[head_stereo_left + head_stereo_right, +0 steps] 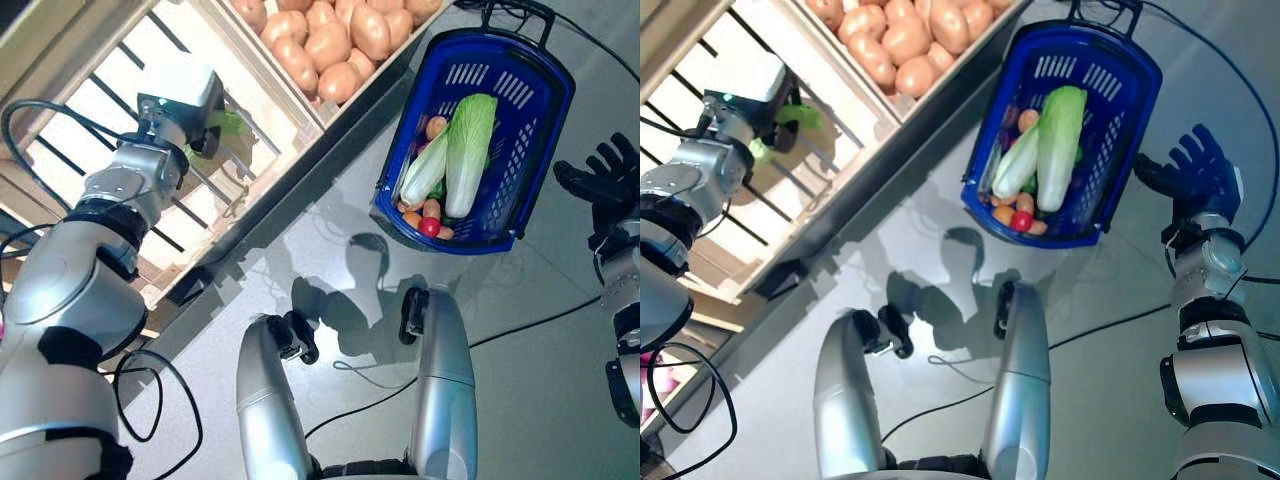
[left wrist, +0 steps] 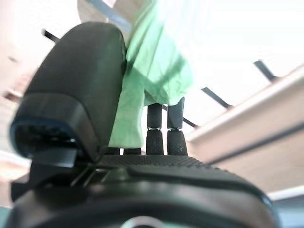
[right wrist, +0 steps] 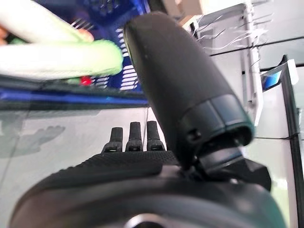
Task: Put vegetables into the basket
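Wooden slatted shelving (image 1: 250,130) runs diagonally across the upper left, its front edge (image 1: 300,190) bordering the open grey floor (image 1: 520,340). One crate compartment holds potatoes (image 1: 330,40) heaped up to its rim; the neighbouring slatted compartment lies open, and the left hand (image 1: 205,125) is reaching into it.

Blue plastic basket (image 1: 545,110) stands on the floor just beside the shelf edge, black handle (image 1: 500,12) folded back at its far end. Inside lie two pale green cabbages (image 1: 468,150) side by side, with small red and orange vegetables (image 1: 430,222) along the near wall. The basket's far half is uncovered.

Left hand, wrist view: fingers (image 2: 164,128) and thumb curled around a green leafy vegetable (image 2: 152,71), which sits between thumb and fingers, above the slats.

Right hand (image 1: 1200,170): held in the air to the right of the basket, apart from its rim, fingers spread and straight, holding nothing. Clear floor separates this hand from the basket wall and extends toward the near side.
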### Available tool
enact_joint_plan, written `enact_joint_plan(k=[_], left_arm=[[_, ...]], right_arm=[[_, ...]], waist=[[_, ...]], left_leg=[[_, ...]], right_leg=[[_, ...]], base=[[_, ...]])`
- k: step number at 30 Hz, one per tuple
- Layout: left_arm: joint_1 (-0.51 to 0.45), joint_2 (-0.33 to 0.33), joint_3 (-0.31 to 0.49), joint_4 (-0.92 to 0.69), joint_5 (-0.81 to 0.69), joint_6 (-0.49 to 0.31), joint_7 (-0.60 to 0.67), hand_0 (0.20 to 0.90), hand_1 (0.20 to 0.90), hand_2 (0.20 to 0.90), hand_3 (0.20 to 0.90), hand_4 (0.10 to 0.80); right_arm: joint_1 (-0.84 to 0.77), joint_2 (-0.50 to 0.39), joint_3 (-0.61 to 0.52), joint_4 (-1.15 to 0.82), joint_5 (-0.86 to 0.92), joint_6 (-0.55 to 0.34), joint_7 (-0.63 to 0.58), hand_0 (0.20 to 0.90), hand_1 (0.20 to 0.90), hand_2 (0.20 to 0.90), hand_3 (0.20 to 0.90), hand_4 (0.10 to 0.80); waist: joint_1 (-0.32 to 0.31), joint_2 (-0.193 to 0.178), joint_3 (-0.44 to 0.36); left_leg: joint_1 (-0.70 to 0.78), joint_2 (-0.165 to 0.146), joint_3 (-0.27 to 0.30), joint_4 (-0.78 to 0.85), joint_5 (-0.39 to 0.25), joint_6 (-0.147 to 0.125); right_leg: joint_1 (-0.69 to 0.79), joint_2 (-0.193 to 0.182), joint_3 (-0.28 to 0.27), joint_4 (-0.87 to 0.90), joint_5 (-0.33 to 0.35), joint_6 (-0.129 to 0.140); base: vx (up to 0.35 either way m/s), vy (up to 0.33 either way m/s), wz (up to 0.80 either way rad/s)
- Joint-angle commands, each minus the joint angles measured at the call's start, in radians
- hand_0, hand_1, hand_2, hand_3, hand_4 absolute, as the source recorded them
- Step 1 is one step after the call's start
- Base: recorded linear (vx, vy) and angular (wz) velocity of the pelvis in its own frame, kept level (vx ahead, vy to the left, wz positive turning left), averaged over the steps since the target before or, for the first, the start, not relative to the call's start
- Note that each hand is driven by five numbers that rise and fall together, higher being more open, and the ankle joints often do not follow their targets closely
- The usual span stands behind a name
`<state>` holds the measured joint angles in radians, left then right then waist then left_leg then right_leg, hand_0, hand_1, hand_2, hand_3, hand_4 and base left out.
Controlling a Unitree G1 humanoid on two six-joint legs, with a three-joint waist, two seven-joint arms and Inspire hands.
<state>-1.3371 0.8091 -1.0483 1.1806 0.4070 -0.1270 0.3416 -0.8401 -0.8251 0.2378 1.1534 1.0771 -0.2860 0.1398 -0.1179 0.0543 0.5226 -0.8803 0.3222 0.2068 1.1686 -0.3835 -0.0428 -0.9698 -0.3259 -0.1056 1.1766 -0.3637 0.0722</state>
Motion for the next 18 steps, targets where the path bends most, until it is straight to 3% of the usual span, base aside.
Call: enact_joint_plan(k=[1, 7, 13, 17, 18], left_arm=[[-0.049, 0.139, 0.043, 0.006, -0.002, -0.017, 0.098, 0.300, 0.300, 0.300, 0.300, 0.400], [0.040, 0.182, 0.105, -0.066, -0.048, -0.089, 0.127, 0.300, 0.300, 0.300, 0.300, 0.400], [0.208, 0.188, 0.331, -0.186, -0.246, -0.161, 0.092, 0.300, 0.300, 0.300, 0.300, 0.400], [0.352, 0.146, 0.525, -0.283, -0.350, -0.216, 0.039, 0.300, 0.300, 0.300, 0.300, 0.400], [0.364, 0.141, 0.540, -0.291, -0.359, -0.218, 0.033, 0.300, 0.300, 0.300, 0.300, 0.400]], right_arm=[[-0.003, -0.030, -0.091, -0.067, 0.047, -0.083, 0.031, 0.900, 0.900, 0.900, 0.900, 0.800], [0.067, 0.000, -0.075, -0.150, -0.018, -0.060, 0.054, 0.900, 0.900, 0.900, 0.900, 0.800], [0.151, 0.072, -0.029, -0.262, -0.165, 0.028, 0.128, 0.900, 0.900, 0.900, 0.900, 0.800], [0.212, 0.133, 0.005, -0.353, -0.255, 0.086, 0.151, 0.900, 0.900, 0.900, 0.900, 0.800], [0.218, 0.139, 0.009, -0.360, -0.260, 0.088, 0.150, 0.900, 0.900, 0.900, 0.900, 0.800]], waist=[[-0.010, -0.034, -0.075], [0.004, -0.033, -0.137], [0.031, -0.039, -0.209], [0.051, -0.044, -0.263], [0.052, -0.044, -0.268]], left_leg=[[0.110, 0.023, -0.047, -0.161, 0.039, -0.086], [0.278, -0.009, -0.026, -0.335, 0.099, -0.083], [0.481, -0.051, -0.006, -0.570, 0.189, -0.082], [0.618, -0.079, 0.012, -0.728, 0.253, -0.090], [0.632, -0.081, 0.015, -0.745, 0.260, -0.091]], right_leg=[[0.178, -0.049, 0.019, -0.213, 0.116, 0.044], [0.338, -0.043, -0.019, -0.336, 0.130, 0.032], [0.544, -0.024, -0.079, -0.534, 0.163, 0.027], [0.698, 0.010, -0.134, -0.697, 0.197, 0.031], [0.713, 0.014, -0.139, -0.715, 0.202, 0.032]], base=[[0.067, -0.028, 0.08], [0.089, -0.029, 0.08], [0.078, -0.050, 0.04], [0.083, -0.060, 0.07], [0.067, -0.056, -0.01]])
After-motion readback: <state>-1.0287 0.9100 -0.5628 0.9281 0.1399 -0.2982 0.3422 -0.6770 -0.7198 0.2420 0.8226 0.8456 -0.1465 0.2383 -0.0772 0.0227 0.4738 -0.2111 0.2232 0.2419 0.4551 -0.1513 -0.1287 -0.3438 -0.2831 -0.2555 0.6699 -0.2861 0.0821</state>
